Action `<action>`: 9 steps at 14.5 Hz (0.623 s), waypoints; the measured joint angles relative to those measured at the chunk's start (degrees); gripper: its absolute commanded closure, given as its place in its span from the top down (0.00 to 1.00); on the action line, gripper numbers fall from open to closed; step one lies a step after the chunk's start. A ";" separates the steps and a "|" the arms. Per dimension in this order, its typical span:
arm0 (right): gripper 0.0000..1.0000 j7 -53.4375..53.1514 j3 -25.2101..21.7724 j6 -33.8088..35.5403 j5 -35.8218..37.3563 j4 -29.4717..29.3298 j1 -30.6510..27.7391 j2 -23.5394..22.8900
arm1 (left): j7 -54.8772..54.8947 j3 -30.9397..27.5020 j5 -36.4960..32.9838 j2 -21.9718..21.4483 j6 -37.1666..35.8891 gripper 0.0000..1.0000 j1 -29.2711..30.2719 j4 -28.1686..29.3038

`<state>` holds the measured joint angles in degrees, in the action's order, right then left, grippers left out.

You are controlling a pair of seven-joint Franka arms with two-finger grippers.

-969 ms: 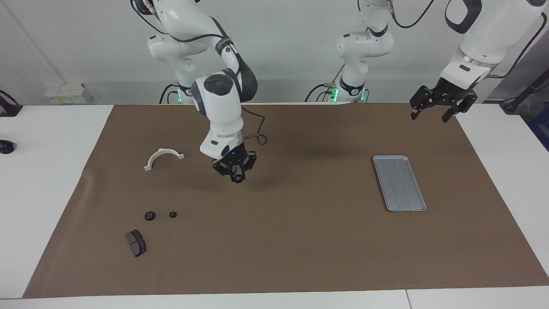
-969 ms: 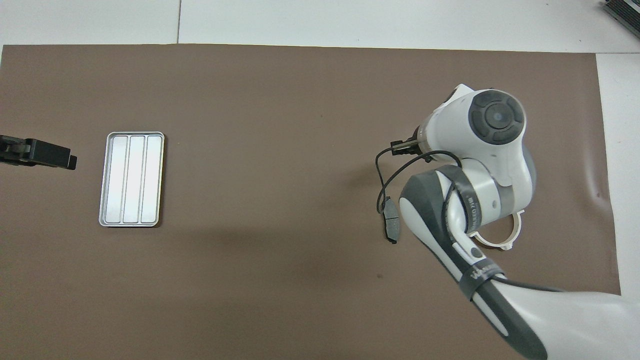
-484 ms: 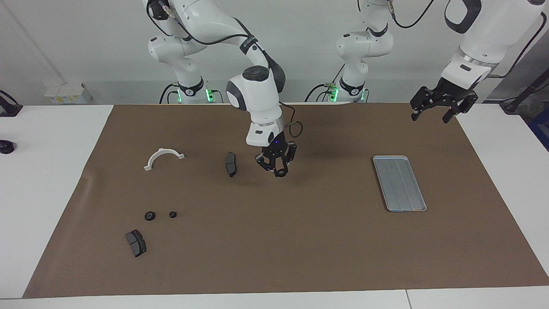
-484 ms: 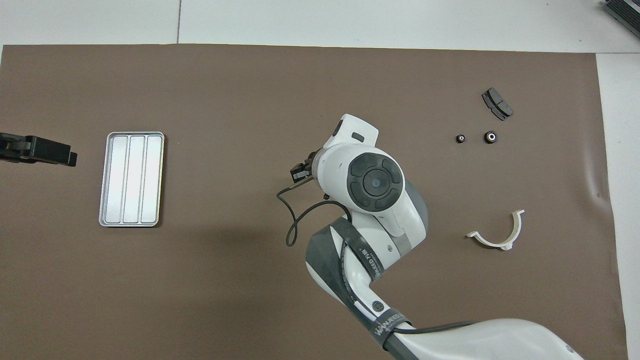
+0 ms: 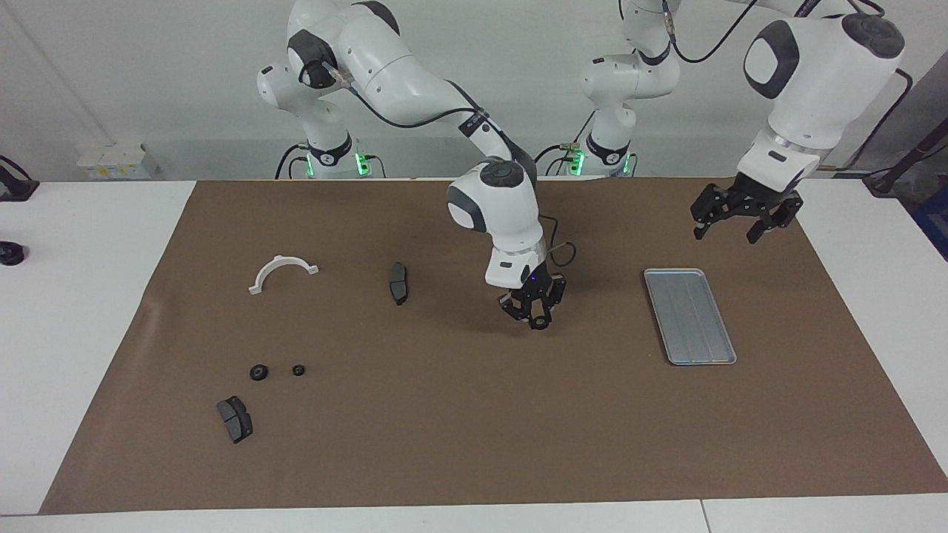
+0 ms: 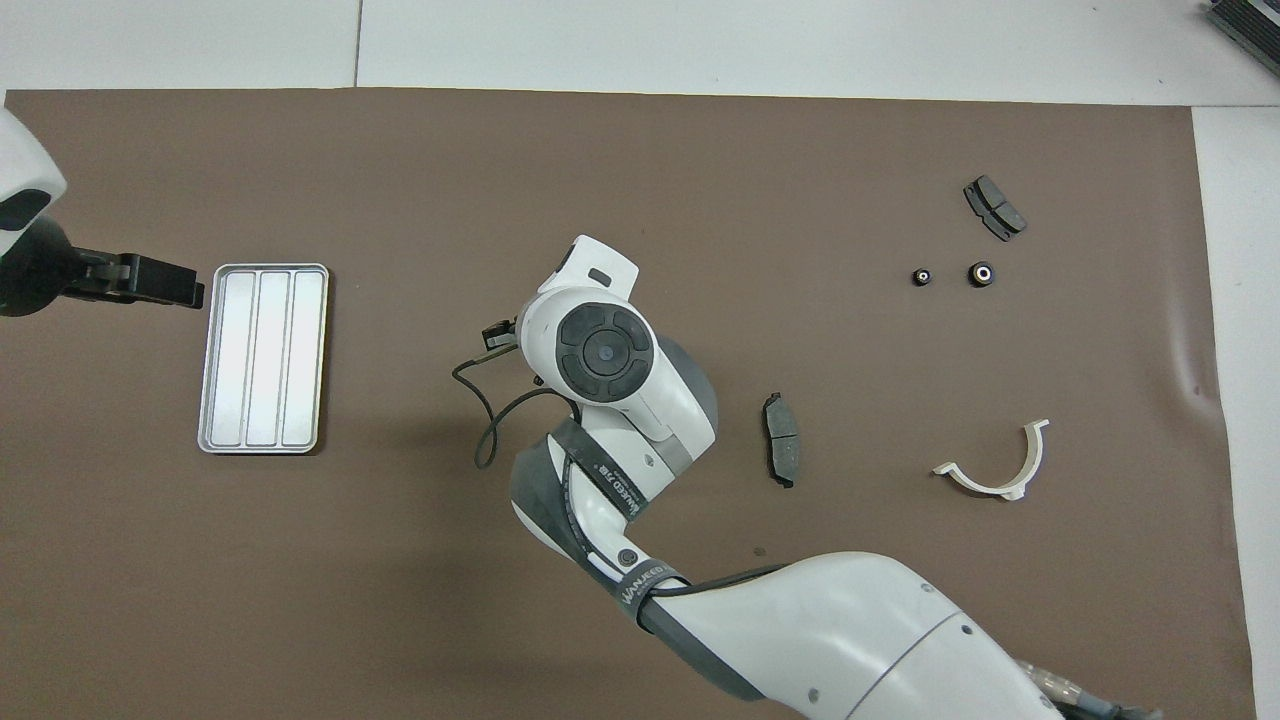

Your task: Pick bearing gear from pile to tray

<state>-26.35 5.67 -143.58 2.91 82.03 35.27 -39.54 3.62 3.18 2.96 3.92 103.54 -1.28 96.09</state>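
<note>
A small black bearing gear (image 5: pixel 540 323) hangs in my right gripper (image 5: pixel 538 320), which is shut on it a little above the middle of the brown mat. The overhead view hides that gripper under its own white wrist (image 6: pixel 598 352). Two more black rings, the pile (image 5: pixel 277 371) (image 6: pixel 951 275), lie on the mat toward the right arm's end. The silver ridged tray (image 5: pixel 689 314) (image 6: pixel 262 357) sits toward the left arm's end with nothing in it. My left gripper (image 5: pixel 729 222) (image 6: pixel 170 288) hovers open over the mat beside the tray.
One dark grey pad (image 5: pixel 398 283) (image 6: pixel 781 452) lies mid-mat, another (image 5: pixel 235 418) (image 6: pixel 994 207) farther from the robots than the pile. A white half-ring bracket (image 5: pixel 281 272) (image 6: pixel 995 470) rests nearer the robots. White tabletop borders the brown mat (image 5: pixel 474 444).
My right gripper has carried the bearing gear from beside the bracket across the mat's middle toward the tray. My left gripper has dropped and shifted slightly toward the tray.
</note>
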 measured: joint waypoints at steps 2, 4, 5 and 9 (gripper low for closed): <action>0.89 -4.06 0.00 0.00 0.13 -0.74 1.72 -0.12 | -4.42 0.11 -0.04 3.65 4.54 1.00 -1.21 -0.25; 1.00 -7.38 -0.05 0.23 1.27 -0.83 3.24 -0.07 | -9.18 0.20 -0.05 6.20 8.78 1.00 -2.17 -0.41; 1.00 -8.50 -0.12 0.67 2.41 -0.83 3.66 -0.07 | -10.74 0.22 -0.05 7.09 10.27 1.00 -2.92 -0.40; 1.00 -9.16 -2.00 6.54 6.05 -1.60 2.45 1.20 | -23.10 0.39 -0.16 10.15 14.54 1.00 -7.52 0.10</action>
<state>-35.51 3.67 -137.04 8.96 80.43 37.72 -38.34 -19.47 3.57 2.79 14.06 118.07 -8.80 96.18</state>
